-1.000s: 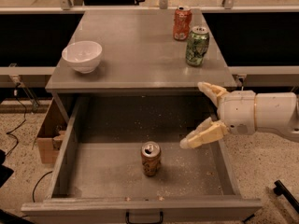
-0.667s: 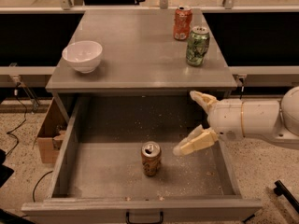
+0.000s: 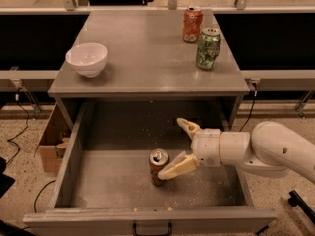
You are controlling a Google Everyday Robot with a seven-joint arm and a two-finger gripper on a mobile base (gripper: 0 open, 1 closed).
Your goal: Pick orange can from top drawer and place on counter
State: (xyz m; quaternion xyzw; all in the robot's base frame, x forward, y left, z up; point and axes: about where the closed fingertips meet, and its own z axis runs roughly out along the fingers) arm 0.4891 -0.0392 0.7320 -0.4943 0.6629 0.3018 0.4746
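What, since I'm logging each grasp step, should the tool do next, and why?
Probably ease the tool a little closer around the upright orange can before closing. It is open inside the top drawer, with its near finger beside the can and its far finger behind and off to the side, so the can is not yet squarely between them.
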